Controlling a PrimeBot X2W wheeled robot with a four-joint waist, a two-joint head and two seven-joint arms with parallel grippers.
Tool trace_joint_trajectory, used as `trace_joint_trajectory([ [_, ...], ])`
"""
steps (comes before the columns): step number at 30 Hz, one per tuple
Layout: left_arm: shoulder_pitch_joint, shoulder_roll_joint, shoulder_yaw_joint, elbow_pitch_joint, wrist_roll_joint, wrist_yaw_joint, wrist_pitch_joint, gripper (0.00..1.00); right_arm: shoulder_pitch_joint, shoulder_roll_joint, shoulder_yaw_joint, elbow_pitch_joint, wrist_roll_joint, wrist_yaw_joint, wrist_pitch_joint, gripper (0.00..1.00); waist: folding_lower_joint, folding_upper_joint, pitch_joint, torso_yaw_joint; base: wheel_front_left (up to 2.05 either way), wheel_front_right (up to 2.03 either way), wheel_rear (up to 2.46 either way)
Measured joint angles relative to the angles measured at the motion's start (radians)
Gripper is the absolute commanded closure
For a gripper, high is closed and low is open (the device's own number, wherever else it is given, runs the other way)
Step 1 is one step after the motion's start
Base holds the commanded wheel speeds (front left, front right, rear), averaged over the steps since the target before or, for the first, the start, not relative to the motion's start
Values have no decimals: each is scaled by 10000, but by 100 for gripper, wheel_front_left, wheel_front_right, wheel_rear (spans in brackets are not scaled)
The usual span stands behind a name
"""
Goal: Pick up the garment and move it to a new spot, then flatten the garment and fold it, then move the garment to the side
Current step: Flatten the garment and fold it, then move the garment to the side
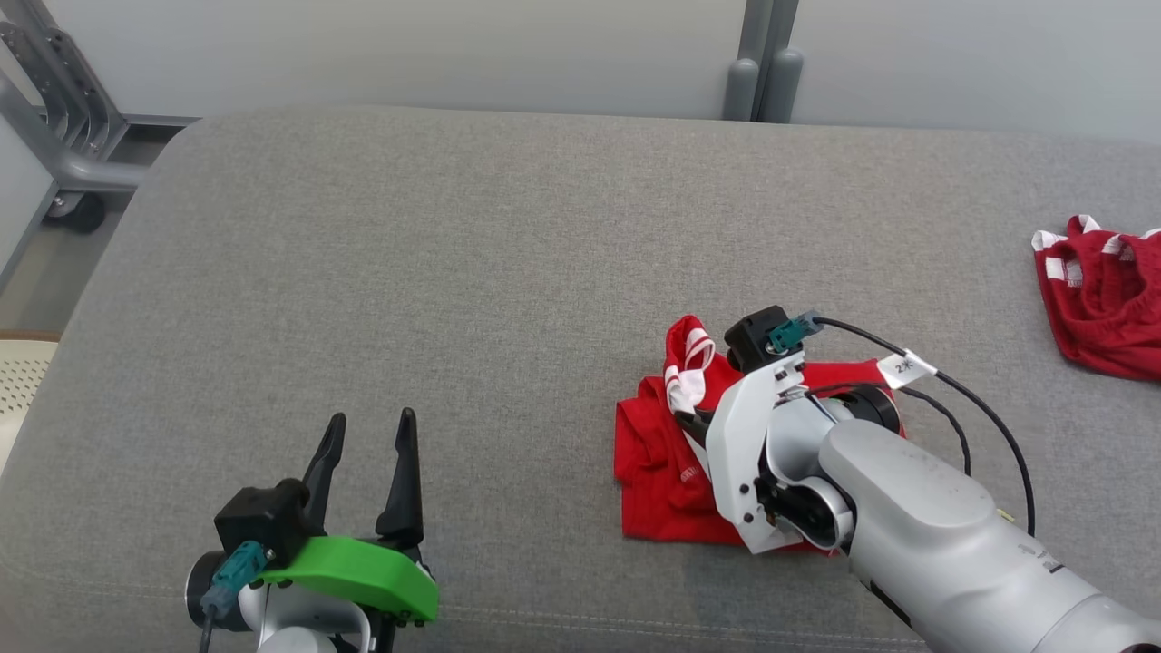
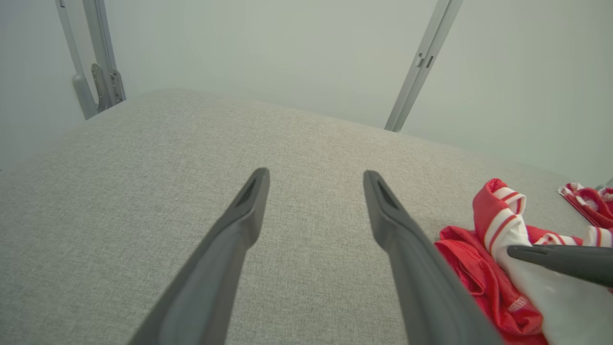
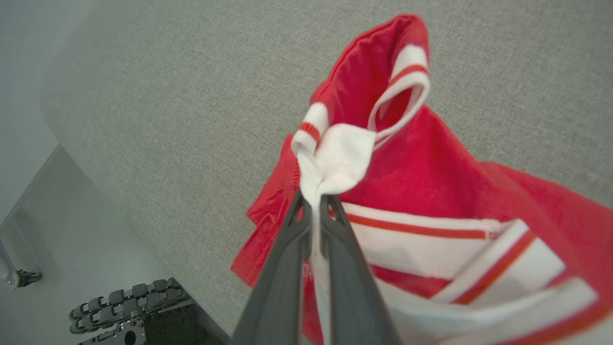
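The garment (image 1: 658, 458) is red with white striped trim and lies crumpled on the grey cushioned surface (image 1: 453, 272), right of centre. My right gripper (image 1: 687, 420) is shut on a white part of it, and a striped cuff stands up just beyond the fingertips. In the right wrist view the white cloth is pinched between the tips of the right gripper (image 3: 313, 199), with the garment (image 3: 431, 182) hanging behind. My left gripper (image 1: 372, 419) is open near the front edge, left of the garment, with nothing between its fingers. The left wrist view has the left gripper (image 2: 316, 177) over bare cushion, the garment (image 2: 479, 278) at its right.
A second red and white garment (image 1: 1102, 308) lies at the far right edge of the cushion. A grey metal frame (image 1: 54, 136) stands off the left back corner, and two grey posts (image 1: 762, 63) stand behind. The cushion's front seam runs near the left gripper.
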Motion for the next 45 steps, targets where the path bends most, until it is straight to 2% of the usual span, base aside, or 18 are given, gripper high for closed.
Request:
trace_joint_trajectory([
  [5,0,-21,-50,123,-61,0,-8,0,-164,360,190,508,-173,-178,65,100,0,0,-186,70,0,0,0],
  [7,1,-33,-58,151,-65,0,-10,0,-217,499,265,663,-226,-190,102,66,0,0,-261,90,0,0,0],
  [9,2,-42,-54,184,-65,0,-12,0,-271,660,357,755,-259,-232,102,8,0,0,-333,96,0,0,0],
  [10,4,-44,-48,198,-67,0,-12,0,-314,744,405,765,-270,-228,102,0,0,0,-367,92,0,0,0],
  [16,40,-46,-10,295,-117,0,-15,0,-749,1012,800,765,-612,-153,127,0,0,0,-559,-67,0,0,0],
  [21,83,-50,-6,303,-117,0,-88,0,-1157,995,1091,619,-940,146,-4,0,0,0,-706,-296,0,0,0],
  [24,172,-50,27,301,-117,0,-88,0,-1339,997,803,378,-913,186,-416,0,0,0,-781,-450,0,0,0],
  [28,227,-50,77,276,-117,0,-98,0,-1453,915,-167,98,-468,173,-1035,0,0,0,-863,-651,0,0,0],
  [33,275,-33,257,194,-117,0,-100,0,-1626,-111,-997,-4,-293,4,-1653,0,0,0,-924,-894,0,0,0],
  [38,354,-31,257,92,-111,0,-102,0,-1193,-1172,-1490,253,100,-69,-1779,0,0,0,-895,-1109,0,0,0],
  [40,362,-25,261,13,-109,0,-102,0,-694,-1398,-1597,395,336,-42,-1799,0,0,0,-842,-1170,0,0,0],
  [45,365,48,249,-221,21,2,-96,0,807,-1524,-1879,675,1241,290,-1812,0,0,0,-562,-1267,0,0,0],
])
